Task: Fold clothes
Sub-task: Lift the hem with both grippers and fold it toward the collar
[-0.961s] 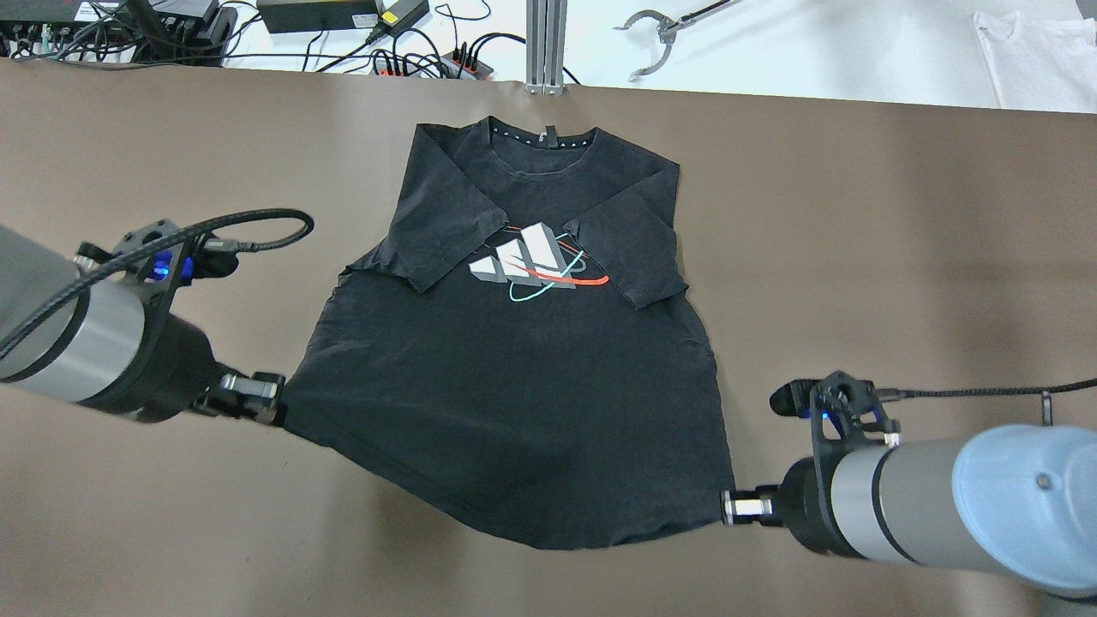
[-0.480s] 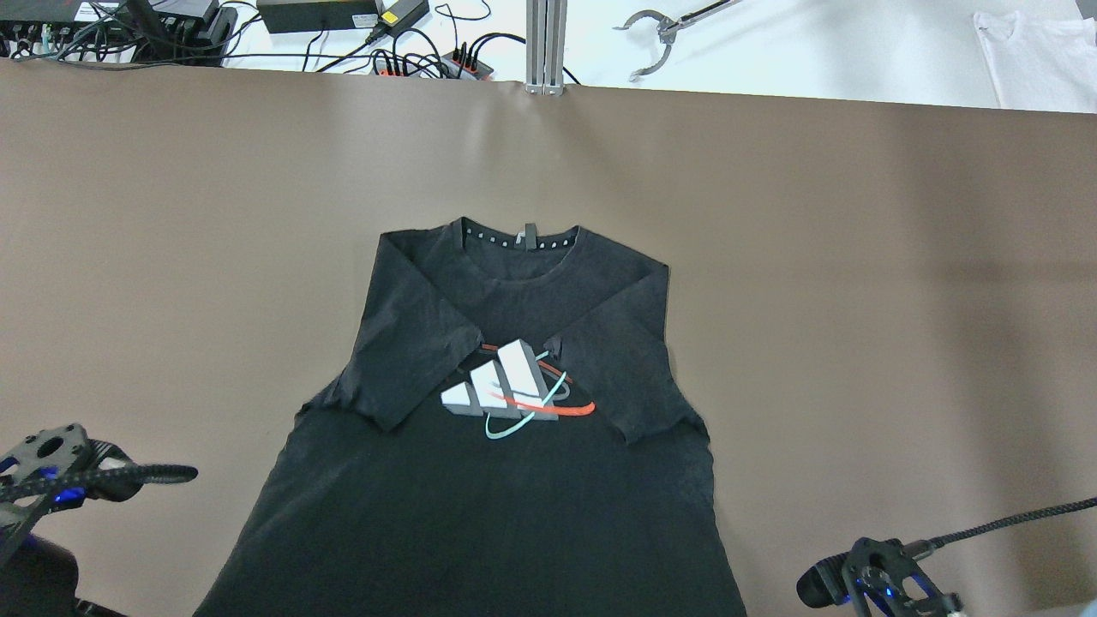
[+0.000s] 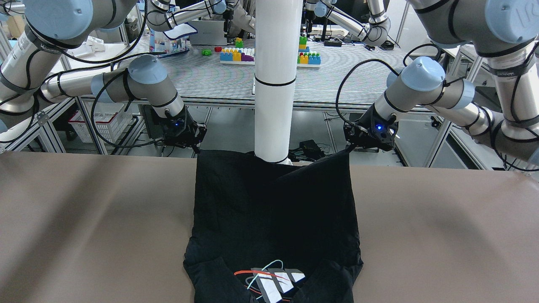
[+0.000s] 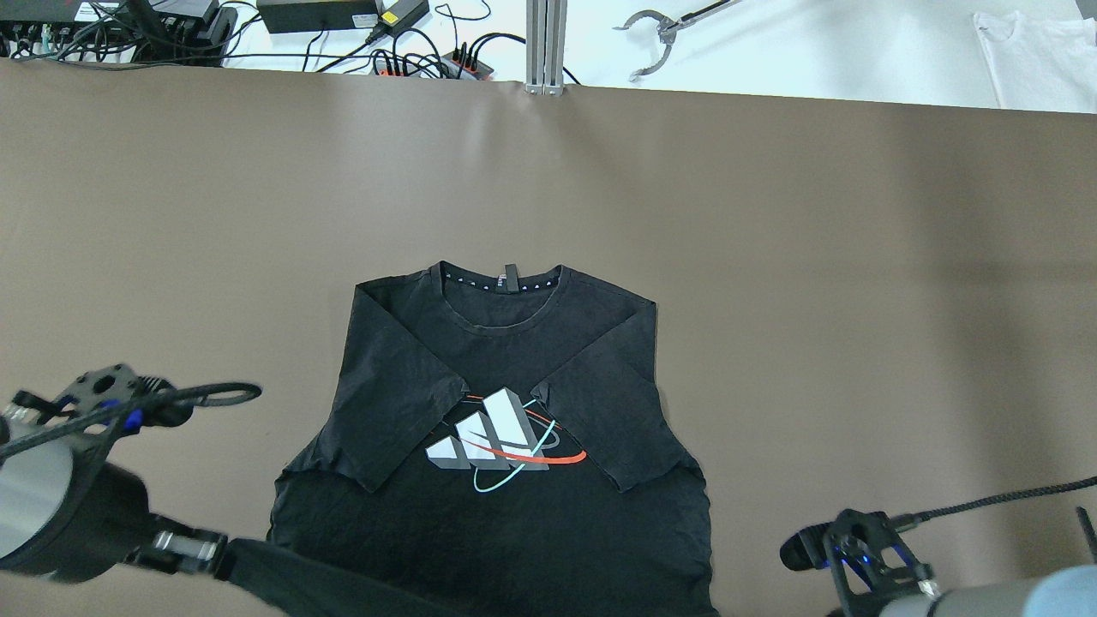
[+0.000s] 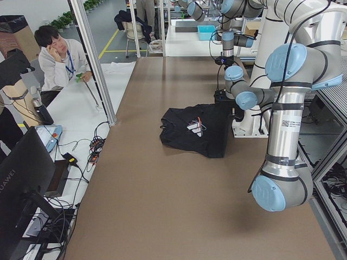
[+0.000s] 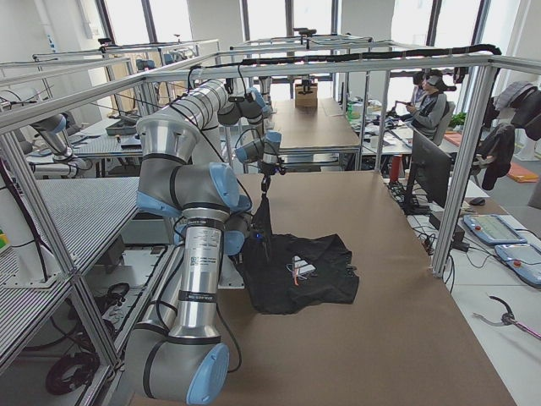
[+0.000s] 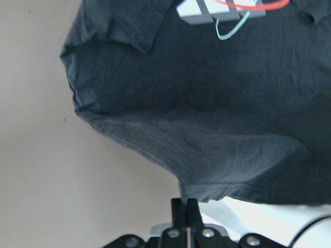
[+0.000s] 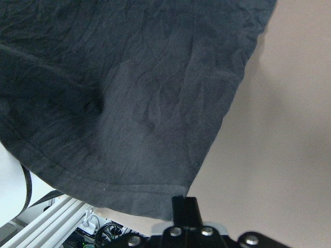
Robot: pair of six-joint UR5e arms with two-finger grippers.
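Note:
The clothes are a black T-shirt [image 4: 514,531] with a white, red and teal logo [image 4: 501,439]. It lies face up, sleeves folded inward, collar pointing to the far side. My left gripper [image 4: 218,553] is shut on one bottom hem corner and holds it above the table's near edge; the left wrist view shows its fingers [image 7: 184,204] pinched on the hem. My right gripper [image 3: 198,148] is shut on the other hem corner, as the right wrist view [image 8: 183,202] confirms. The raised hem [image 3: 273,162] spans between both grippers in front of the white pole.
The white pole [image 3: 273,84] stands at the robot's edge of the brown table [image 4: 771,257], right behind the lifted hem. Cables and power strips [image 4: 428,60], a grabber tool [image 4: 660,34] and a white garment [image 4: 1037,51] lie beyond the far edge. A person [image 5: 59,59] sits there.
Both grippers have dragged the shirt toward the robot's side; the collar has slid from near the far edge to mid-table. The left gripper now carries its raised hem corner toward the far side.

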